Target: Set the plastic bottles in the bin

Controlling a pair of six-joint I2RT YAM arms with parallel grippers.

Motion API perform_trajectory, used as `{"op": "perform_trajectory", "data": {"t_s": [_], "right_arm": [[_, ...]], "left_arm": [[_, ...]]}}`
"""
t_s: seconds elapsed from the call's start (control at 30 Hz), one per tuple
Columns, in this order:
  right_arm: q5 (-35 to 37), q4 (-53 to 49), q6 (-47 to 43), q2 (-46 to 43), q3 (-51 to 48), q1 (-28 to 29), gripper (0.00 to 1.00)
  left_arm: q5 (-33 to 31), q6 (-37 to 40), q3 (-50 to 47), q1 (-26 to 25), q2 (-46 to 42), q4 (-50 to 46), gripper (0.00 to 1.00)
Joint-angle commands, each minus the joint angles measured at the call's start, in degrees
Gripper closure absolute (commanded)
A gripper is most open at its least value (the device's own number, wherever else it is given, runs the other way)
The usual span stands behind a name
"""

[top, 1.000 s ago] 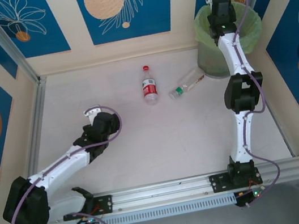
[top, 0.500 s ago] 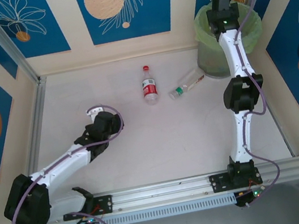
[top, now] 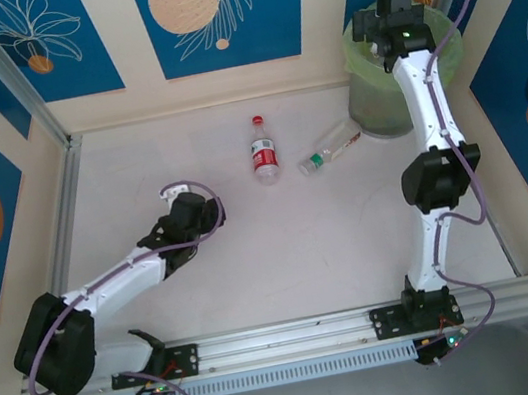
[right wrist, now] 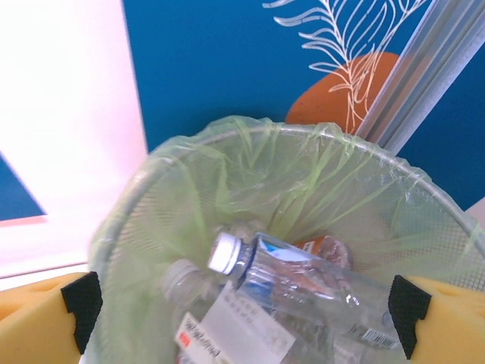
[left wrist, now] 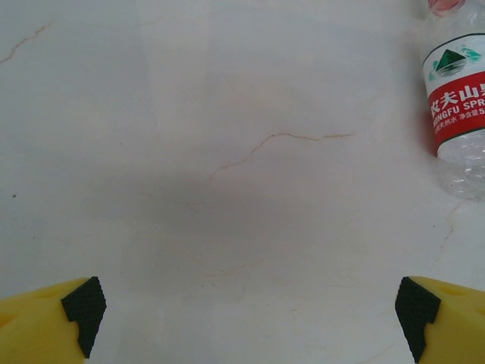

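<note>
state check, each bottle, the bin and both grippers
bin, upright, bottles inside
red-cap bottle, lying on the table, capped
green-cap bottle, lying by the bin, capped
left gripper, open, empty
right gripper, open, empty, above the bin

Left arm (top: 120, 275), right arm (top: 417, 101): white links, black joints, looped purple cables. Yellow fingers (left wrist: 34, 322), black pads (left wrist: 85, 307). Green lights by mounting rail (top: 297, 334).
</note>
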Motion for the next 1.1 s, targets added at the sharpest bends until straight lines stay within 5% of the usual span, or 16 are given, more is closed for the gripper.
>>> {"op": "perform_trajectory", "data": {"t_s": [0.0,0.57,0.9,1.07], "right_arm": [[-3.0,1.0,4.6,-6.0,-4.2,1.5,0.01],[-24.0,29.7,30.9,-38.7,-55.6,6.5,0.02],[-24.1,27.3,35.8,-39.2,-67.3,13.6,0.04],[-12.3,25.4,41.9,-33.6,-69.5,20.1,0.03]], "left_arm": [[1.9,0.1,1.7,0.7,0.4,2.9,0.00],[11.7,-1.0,-1.8,0.8,-4.7,14.3,0.00],[11.7,-4.6,-2.4,0.8,-3.0,17.9,0.00],[13.9,-4.0,-0.6,0.8,-0.6,16.8,0.00]]}}
